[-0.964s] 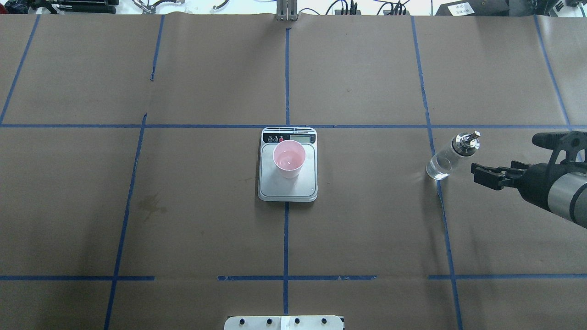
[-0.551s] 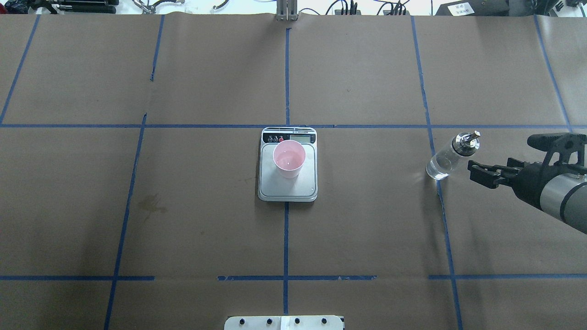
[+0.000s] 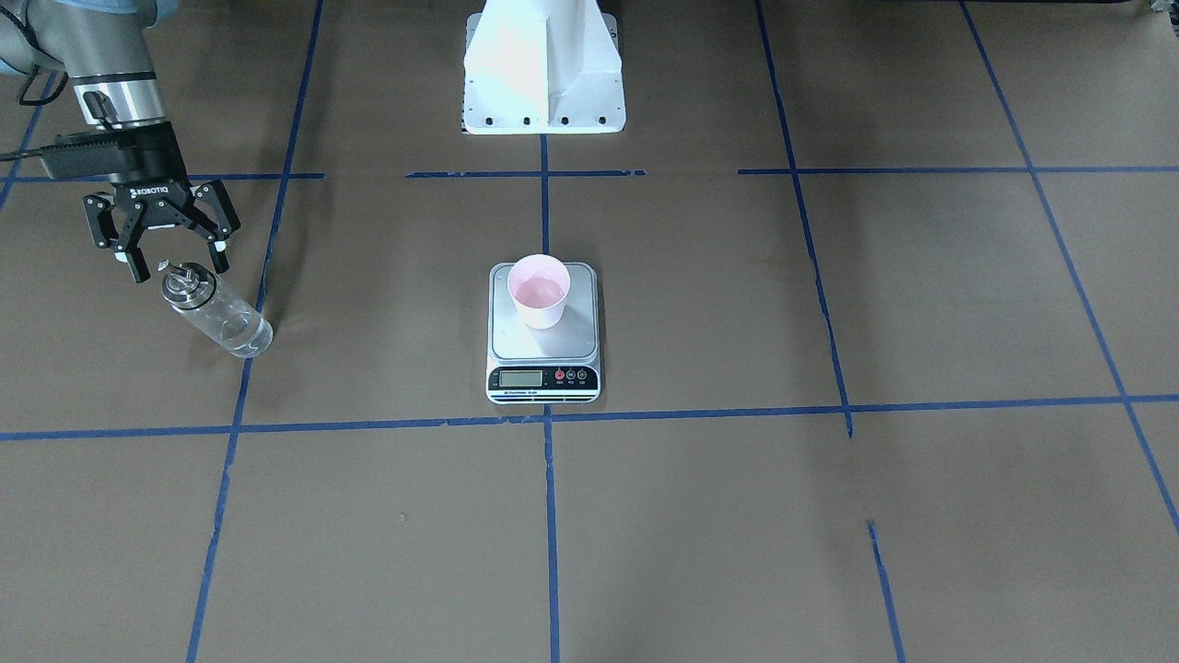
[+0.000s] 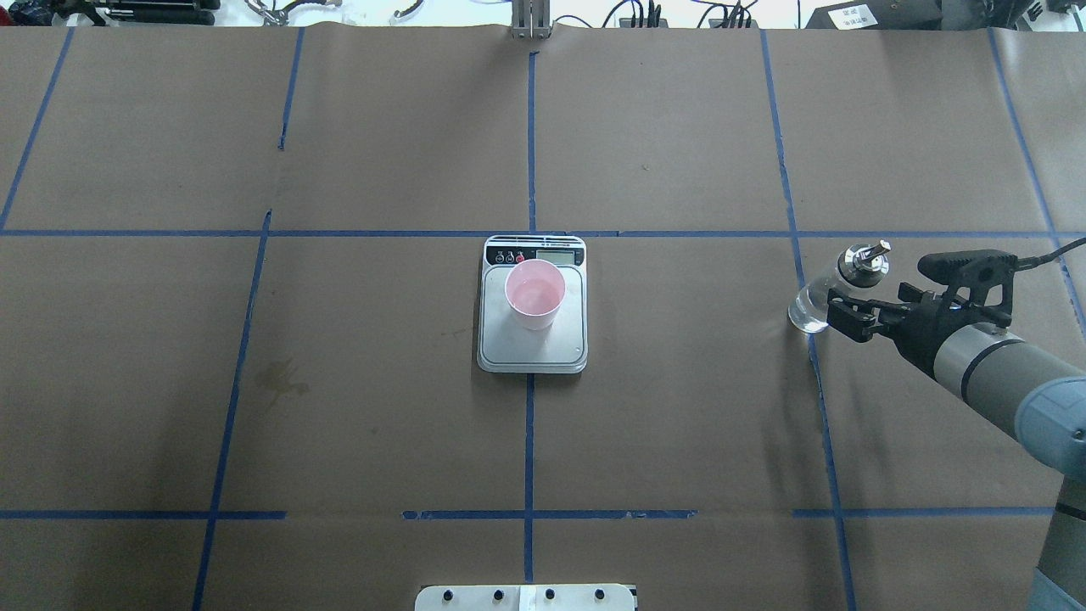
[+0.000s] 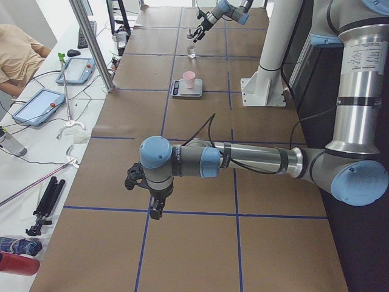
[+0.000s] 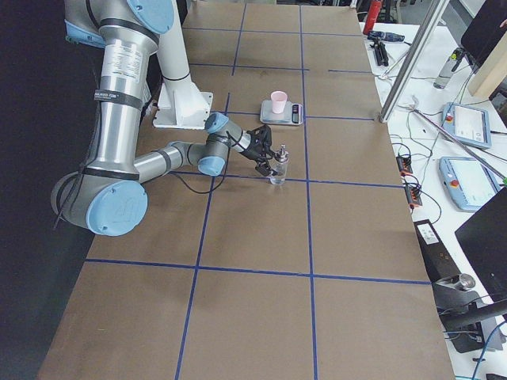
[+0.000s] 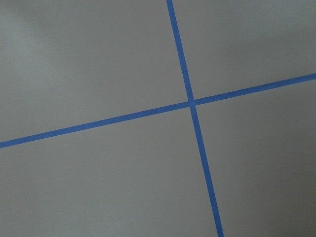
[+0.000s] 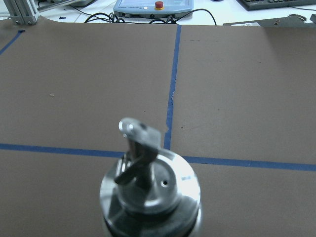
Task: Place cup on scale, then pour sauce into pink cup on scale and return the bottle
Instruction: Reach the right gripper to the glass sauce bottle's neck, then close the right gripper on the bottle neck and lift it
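Observation:
The pale pink cup (image 4: 534, 293) stands upright on the steel scale (image 4: 526, 350) at mid table; it also shows in the front view (image 3: 539, 290) on the scale (image 3: 543, 348). The clear glass bottle (image 4: 810, 307) with its silver spout cap (image 4: 861, 261) stands on the right tape line, with clear sauce in its lower part. My right gripper (image 4: 840, 312) is open and right at the bottle; in the front view (image 3: 180, 269) its jaws stand either side of the cap (image 3: 184, 284). The right wrist view shows the cap (image 8: 150, 192) close below. My left gripper (image 5: 146, 194) hangs over bare table; I cannot tell its state.
Blue tape lines (image 4: 530, 424) divide the brown paper-covered table. The robot's white base (image 3: 543, 74) stands at the table's near edge behind the scale. An operator's side table with tablets (image 5: 36, 106) runs along the far side.
My right gripper has moved left toward the bottle and now reaches it, still open. The bottle, cup and scale have not moved.

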Action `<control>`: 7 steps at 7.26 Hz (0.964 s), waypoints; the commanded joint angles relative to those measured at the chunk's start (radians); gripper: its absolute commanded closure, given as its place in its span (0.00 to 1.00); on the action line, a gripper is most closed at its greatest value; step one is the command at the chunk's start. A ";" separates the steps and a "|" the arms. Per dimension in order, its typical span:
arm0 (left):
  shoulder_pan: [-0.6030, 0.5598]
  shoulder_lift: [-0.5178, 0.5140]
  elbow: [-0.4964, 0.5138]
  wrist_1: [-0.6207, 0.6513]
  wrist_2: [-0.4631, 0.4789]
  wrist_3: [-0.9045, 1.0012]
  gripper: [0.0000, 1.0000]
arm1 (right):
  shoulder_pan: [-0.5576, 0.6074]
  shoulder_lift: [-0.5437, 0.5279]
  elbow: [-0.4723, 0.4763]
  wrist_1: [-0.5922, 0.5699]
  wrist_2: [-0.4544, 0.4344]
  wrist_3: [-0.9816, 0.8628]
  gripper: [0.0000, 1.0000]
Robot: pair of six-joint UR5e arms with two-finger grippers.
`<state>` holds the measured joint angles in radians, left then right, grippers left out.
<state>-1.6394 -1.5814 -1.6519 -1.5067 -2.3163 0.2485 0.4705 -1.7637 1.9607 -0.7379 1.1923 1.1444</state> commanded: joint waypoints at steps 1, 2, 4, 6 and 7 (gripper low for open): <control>0.003 0.001 0.000 0.000 0.000 0.000 0.00 | -0.004 0.047 -0.063 0.000 -0.022 0.000 0.00; 0.003 0.001 0.000 0.000 0.000 0.000 0.00 | -0.004 0.055 -0.071 0.000 -0.033 0.000 0.00; 0.006 0.001 0.001 0.000 0.000 0.000 0.00 | -0.006 0.090 -0.118 0.000 -0.054 0.000 0.00; 0.006 0.001 0.001 0.000 0.000 0.000 0.00 | -0.004 0.115 -0.152 0.002 -0.060 -0.002 0.01; 0.006 0.001 0.000 0.000 0.000 0.000 0.00 | -0.006 0.115 -0.152 0.002 -0.062 0.000 0.04</control>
<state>-1.6338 -1.5800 -1.6512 -1.5064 -2.3163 0.2485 0.4658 -1.6536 1.8155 -0.7365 1.1333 1.1433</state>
